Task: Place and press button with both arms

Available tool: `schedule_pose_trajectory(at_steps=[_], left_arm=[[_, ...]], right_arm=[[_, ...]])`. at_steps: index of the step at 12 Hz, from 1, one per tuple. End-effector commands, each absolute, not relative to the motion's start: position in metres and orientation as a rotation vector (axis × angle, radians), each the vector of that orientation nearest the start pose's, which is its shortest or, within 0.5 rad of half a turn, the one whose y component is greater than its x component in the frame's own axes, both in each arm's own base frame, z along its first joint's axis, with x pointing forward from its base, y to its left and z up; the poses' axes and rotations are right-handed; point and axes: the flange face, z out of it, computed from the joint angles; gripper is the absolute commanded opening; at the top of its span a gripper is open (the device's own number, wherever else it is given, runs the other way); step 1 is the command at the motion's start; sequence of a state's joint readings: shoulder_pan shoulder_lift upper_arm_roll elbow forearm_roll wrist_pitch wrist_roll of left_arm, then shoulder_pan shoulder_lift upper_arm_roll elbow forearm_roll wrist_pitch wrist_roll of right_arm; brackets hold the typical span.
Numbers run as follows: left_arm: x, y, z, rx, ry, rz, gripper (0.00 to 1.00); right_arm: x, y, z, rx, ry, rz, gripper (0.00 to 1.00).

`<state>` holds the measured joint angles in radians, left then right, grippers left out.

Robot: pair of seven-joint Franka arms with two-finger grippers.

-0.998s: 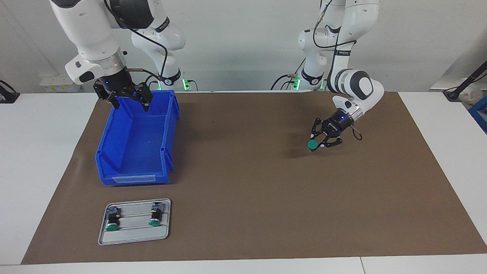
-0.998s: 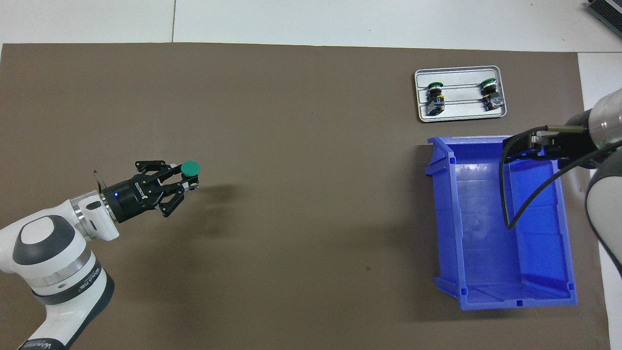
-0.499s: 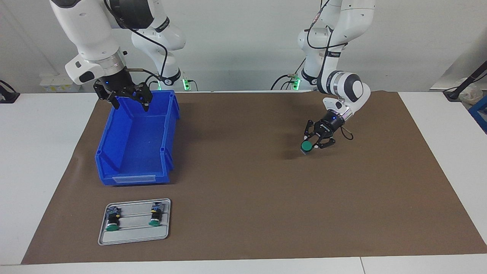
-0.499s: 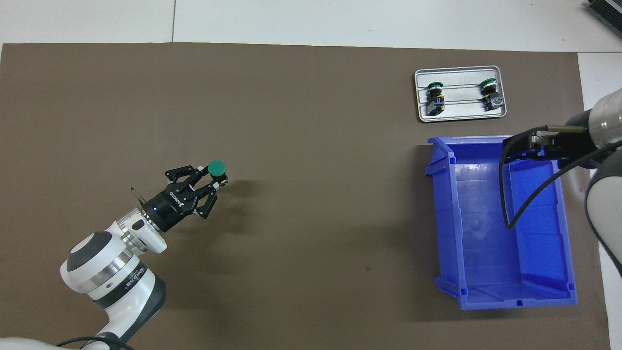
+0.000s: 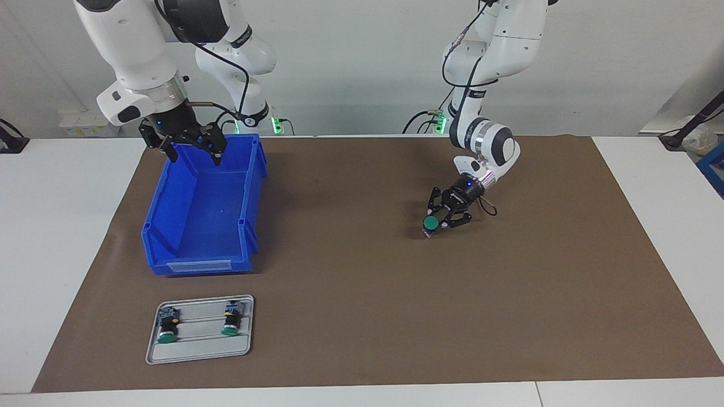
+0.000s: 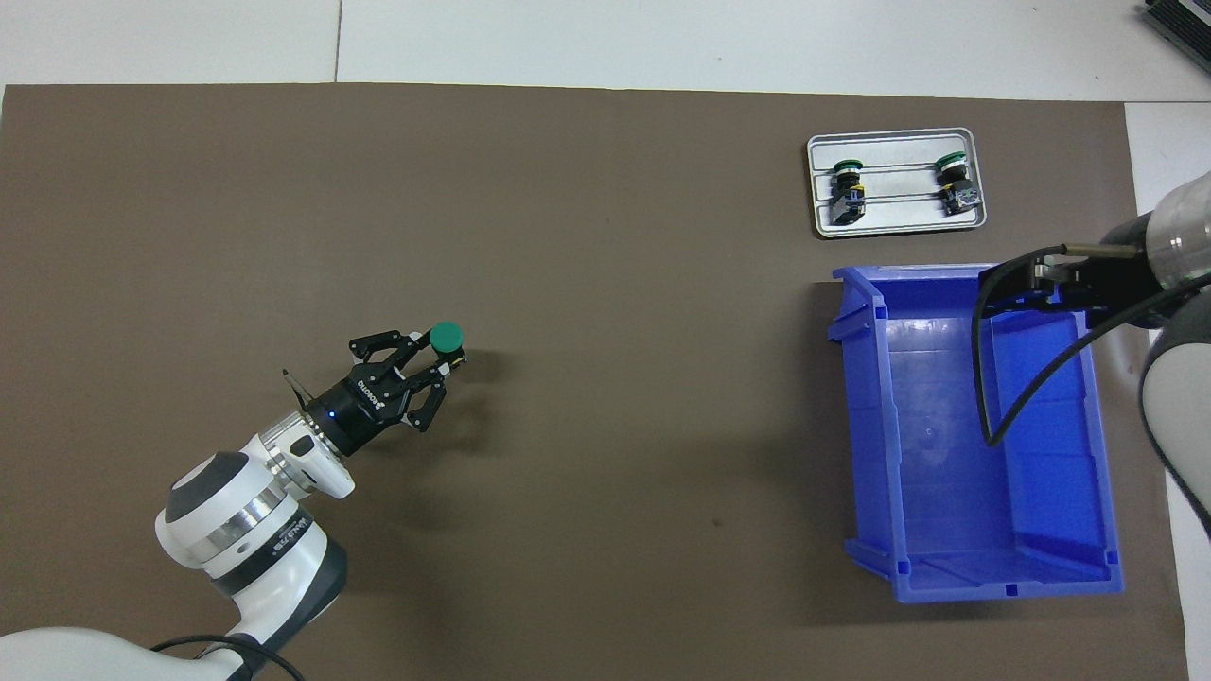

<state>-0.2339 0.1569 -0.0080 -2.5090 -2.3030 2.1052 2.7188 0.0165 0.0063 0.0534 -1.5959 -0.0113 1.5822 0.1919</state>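
Right of centre in the facing view, the left gripper is low over the brown mat, pincer narrowed onto the button. Green cap points toward the camera there, body gripped between the fingers; whether its lower end touches the mat I cannot tell. In the overhead view the same gripper sits at middle left of the frame, the left arm coming in from the lower left, the green cap of the button at its tip.

Upper left of the facing view: the right gripper waits above the tray-side end of the blue bin, pincer wide, holding nothing. Only part of it shows at the right edge of the overhead view, over the upper rim of the bin, a black cable looping down across the bin.

Lower left of the facing view: a grey tray lies flat on the mat, farther from the robots than the bin and near it. Two spare buttons lie on their sides in it, one toward the table edge and one toward the table middle, green caps pointing away from the robots. Upper right of the overhead view shows the same tray with both.

White table under the mat, showing at the frame edges.
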Motion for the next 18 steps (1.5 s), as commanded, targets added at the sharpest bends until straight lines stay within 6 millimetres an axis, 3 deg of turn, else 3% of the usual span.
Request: schedule_pose_trajectory(at_steps=[1, 6, 8, 9, 18], left_arm=[[0.440, -0.165, 0.227, 1.798, -0.932, 1.501, 0.04], [0.424, -0.169, 0.219, 1.785, -0.983, 1.496, 0.10], [0.419, -0.167, 0.216, 1.788, -0.985, 1.490, 0.18], [0.417, -0.166, 0.214, 1.794, -0.987, 1.484, 0.28], [0.406, -0.174, 0.208, 1.809, -1.019, 1.438, 0.49]], right_arm=[[0.550, 0.038, 0.611, -3.123, 0.202, 0.015, 1.00], [0.550, 0.038, 0.611, -3.123, 0.202, 0.015, 1.00], [0.550, 0.038, 0.611, -3.123, 0.202, 0.015, 1.00], [0.550, 0.038, 0.611, -3.123, 0.202, 0.015, 1.00], [0.550, 0.038, 0.611, -3.123, 0.202, 0.015, 1.00]])
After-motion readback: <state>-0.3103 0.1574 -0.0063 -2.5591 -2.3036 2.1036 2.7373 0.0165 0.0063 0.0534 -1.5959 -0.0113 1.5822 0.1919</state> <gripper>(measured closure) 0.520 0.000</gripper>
